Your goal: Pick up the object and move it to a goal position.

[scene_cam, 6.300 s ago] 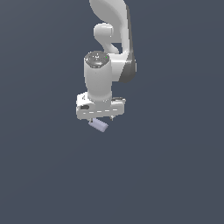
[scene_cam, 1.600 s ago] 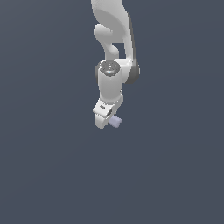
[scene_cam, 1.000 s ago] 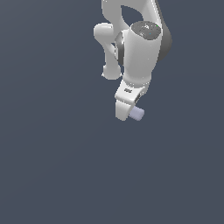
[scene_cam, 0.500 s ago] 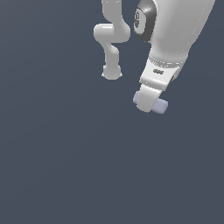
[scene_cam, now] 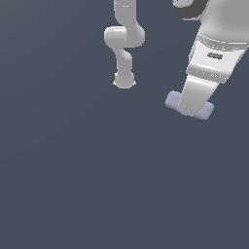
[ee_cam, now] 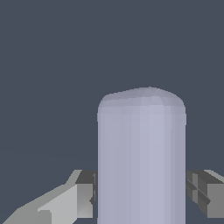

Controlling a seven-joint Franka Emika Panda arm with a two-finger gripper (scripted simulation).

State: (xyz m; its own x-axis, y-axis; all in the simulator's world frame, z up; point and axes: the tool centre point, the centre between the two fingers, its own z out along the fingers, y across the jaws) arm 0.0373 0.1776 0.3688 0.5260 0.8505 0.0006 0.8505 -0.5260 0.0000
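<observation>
The main risk, as I judge it, is the block (scene_cam: 173, 100) slipping or twisting out of the grip while it is carried. It is held across its middle only, with both ends sticking out past the fingers, so a quick swing or a sudden stop of the arm (scene_cam: 216, 41) could turn it between the pads or drop it to the floor (scene_cam: 87, 185). No goal marker shows in either view, so overshooting or releasing at the wrong spot is a second risk; how near the goal is cannot be told.

The arm fills the upper right of the exterior view, large and close to the camera, its last links sloping down and towards the frame's left. Its base column (scene_cam: 124, 44) stands small at the upper centre, well apart from the wrist.

The gripper (scene_cam: 192, 104) points downward at the arm's lower end, in the right half of the frame above mid-height. Its fingers are closed on the block, pressing it from both sides.

The block lies crosswise in the jaws, lavender ends showing either side of the near finger, clear of the floor. In the wrist view it fills the lower centre, with a grey fingertip (ee_cam: 83, 192) touching each flank.
</observation>
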